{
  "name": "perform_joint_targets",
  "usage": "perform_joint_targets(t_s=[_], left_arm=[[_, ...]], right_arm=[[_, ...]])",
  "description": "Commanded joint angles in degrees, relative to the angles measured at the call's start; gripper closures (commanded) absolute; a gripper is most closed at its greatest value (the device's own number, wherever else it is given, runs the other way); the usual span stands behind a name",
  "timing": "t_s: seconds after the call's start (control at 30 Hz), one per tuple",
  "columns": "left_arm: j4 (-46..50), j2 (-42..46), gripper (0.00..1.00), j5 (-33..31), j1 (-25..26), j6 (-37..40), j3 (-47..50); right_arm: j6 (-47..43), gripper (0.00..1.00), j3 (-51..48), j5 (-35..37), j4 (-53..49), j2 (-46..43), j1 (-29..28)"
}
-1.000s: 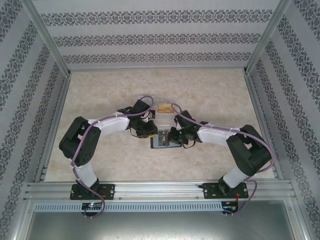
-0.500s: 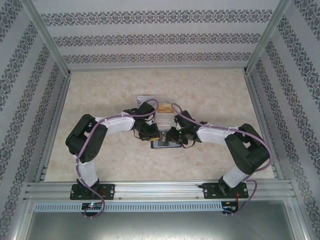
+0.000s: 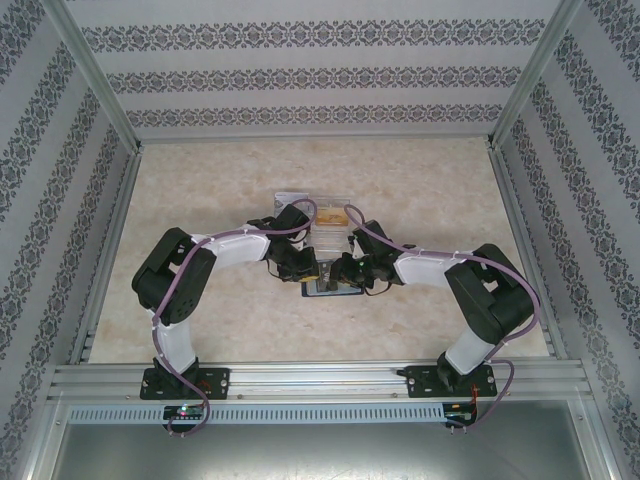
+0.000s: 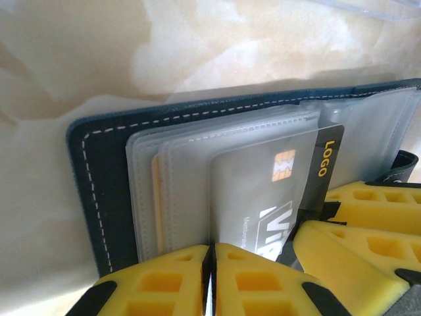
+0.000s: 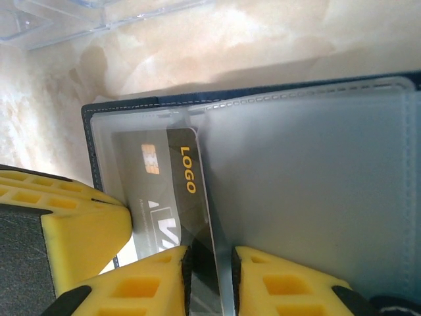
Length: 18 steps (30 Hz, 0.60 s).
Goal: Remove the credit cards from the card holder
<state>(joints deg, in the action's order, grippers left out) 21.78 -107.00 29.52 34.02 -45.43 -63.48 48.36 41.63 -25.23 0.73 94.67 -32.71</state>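
The navy card holder (image 3: 325, 290) lies open on the table between both grippers, with its frosted sleeves (image 4: 191, 158) fanned out. A dark credit card marked LOGO (image 4: 329, 164) (image 5: 181, 178) sticks partly out of one sleeve. An orange card edge (image 4: 156, 197) shows deeper in the stack. My left gripper (image 4: 212, 270) (image 3: 306, 268) is shut, its tips resting at the near edge of the sleeves beside the dark card. My right gripper (image 5: 212, 276) (image 3: 346, 272) stands narrowly open. The card's long edge and the sleeve's rim run between its pads.
A clear plastic compartment box (image 3: 325, 212) (image 5: 59, 20) stands just behind the holder, close to both wrists. The yellow fingers (image 4: 355, 250) of the right gripper sit right beside the left one. Bare marbled tabletop (image 3: 200, 190) surrounds them inside patterned walls.
The left arm has dipped a little toward the holder and now sits against the right gripper. The right arm has hardly shifted.
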Motion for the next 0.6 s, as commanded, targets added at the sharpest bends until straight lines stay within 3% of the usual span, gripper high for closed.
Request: perform_joint_targets(t_s=[0.0, 0.2, 0.33, 0.57], left_arm=[[3.91, -4.32, 0.87, -5.02, 0.34, 0.76, 3.71], [5.23, -4.01, 0.87, -6.19, 0.26, 1.08, 3.24], [7.84, -2.36, 0.82, -8.34, 0.01, 2.52, 3.24], [9.74, 0.47, 0.75, -10.01, -0.94, 4.37, 3.8]], right_arm=[[1.03, 0.76, -1.45, -1.97, 3.28, 0.97, 0.81], [-0.19, 0.88, -2.16, -2.21, 3.64, 0.01, 1.07], [-2.23, 0.96, -2.46, -1.97, 2.17, -1.92, 1.57], [-6.22, 1.0, -4.17, -2.22, 0.8, -6.57, 2.82]])
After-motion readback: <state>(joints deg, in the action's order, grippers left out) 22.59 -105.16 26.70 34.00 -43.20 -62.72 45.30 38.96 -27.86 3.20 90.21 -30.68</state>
